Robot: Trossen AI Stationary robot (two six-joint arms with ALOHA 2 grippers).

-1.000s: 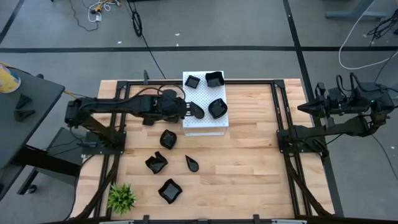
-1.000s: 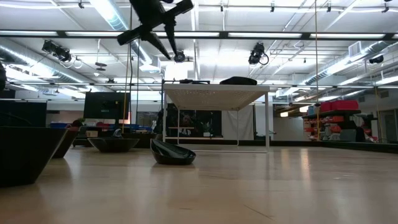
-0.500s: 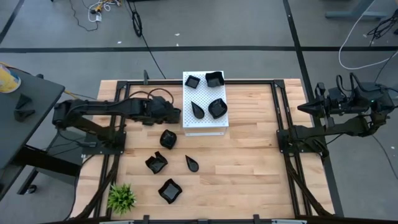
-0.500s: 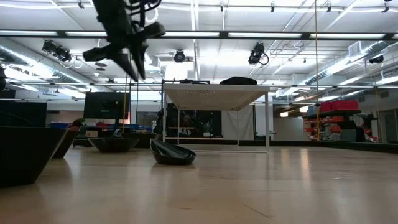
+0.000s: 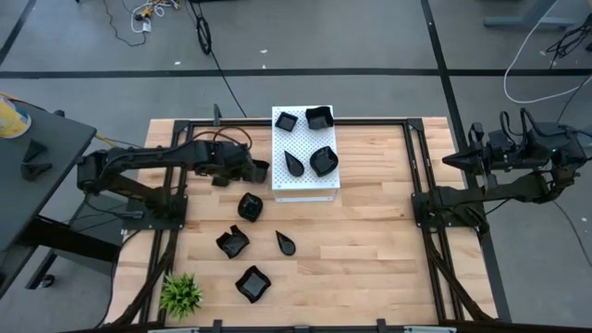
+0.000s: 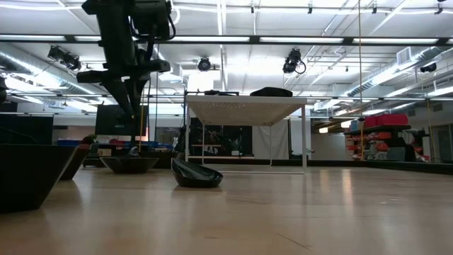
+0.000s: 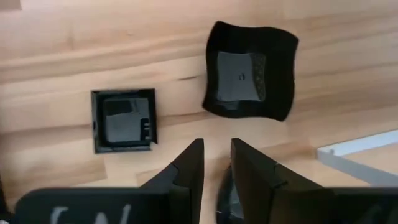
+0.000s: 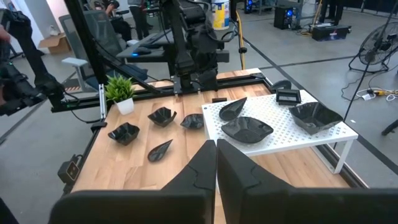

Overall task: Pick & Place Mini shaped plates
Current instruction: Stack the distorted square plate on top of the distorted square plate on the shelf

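Left of the white board [image 5: 304,180] at frame centre, the left gripper [image 5: 262,170] hovers empty with fingers narrowly parted, four mini shaped plates [image 5: 324,161] on the board, six on the bench [image 5: 370,240] below, right gripper [image 5: 450,160] closed at right.

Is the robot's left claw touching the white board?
Apart. The high view shows bare wood between the left gripper and the white board.
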